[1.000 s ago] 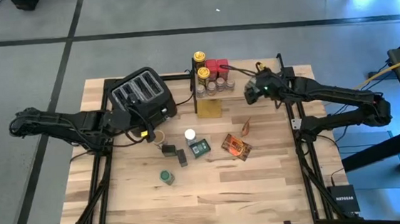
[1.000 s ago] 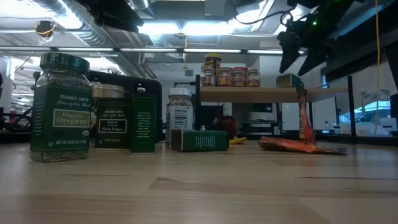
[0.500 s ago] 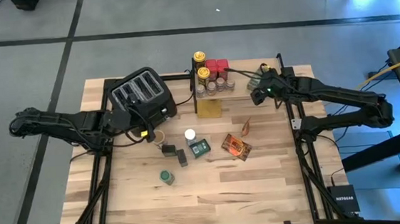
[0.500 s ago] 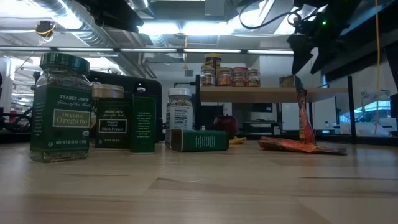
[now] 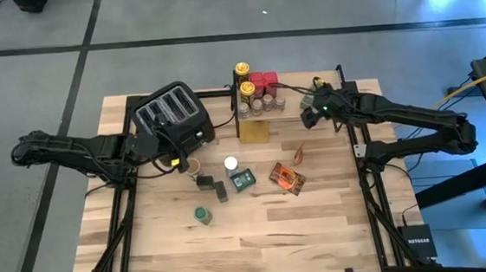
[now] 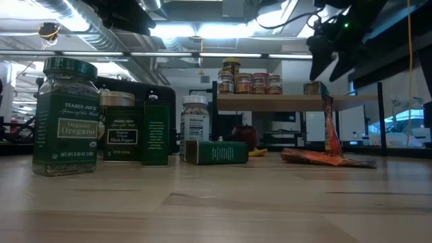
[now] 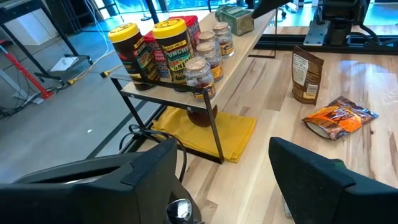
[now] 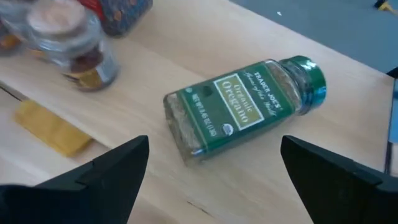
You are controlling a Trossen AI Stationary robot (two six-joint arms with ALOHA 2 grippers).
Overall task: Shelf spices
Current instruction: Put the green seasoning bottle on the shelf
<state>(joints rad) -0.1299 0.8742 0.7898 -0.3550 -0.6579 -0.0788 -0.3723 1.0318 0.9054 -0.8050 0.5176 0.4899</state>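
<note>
The task looks roughly half done. On the shelf [image 7: 239,59] stand two yellow-lidded tins [image 7: 171,46], some red-lidded jars [image 5: 263,80] and a few small glass jars [image 7: 200,73], grouped at its toaster end. At the far end of the shelf from the toaster, a green-lidded oregano jar [image 8: 245,106] lies on its side on the plank, not yet upright.

The right pincer [image 5: 311,111] hovers just above that lying jar, its jaws wide and empty. The left pincer [image 7: 221,168], jaws part open and also empty, waits beside the black toaster [image 5: 173,114].

Still off the shelf, on the table [image 5: 319,217] in front of it: a standing oregano jar [image 6: 67,115], a black pepper jar [image 6: 122,128], a slim dark green tin [image 6: 155,133], a white-lidded jar [image 5: 230,163], a green tin on its side [image 6: 216,152], an orange foil packet [image 5: 286,178] lying flat and a brown packet [image 7: 306,73] standing.

Under the shelf lies a yellow cloth [image 7: 205,127]. The toaster stands just beside the shelf and crowds the left arm's approach.
</note>
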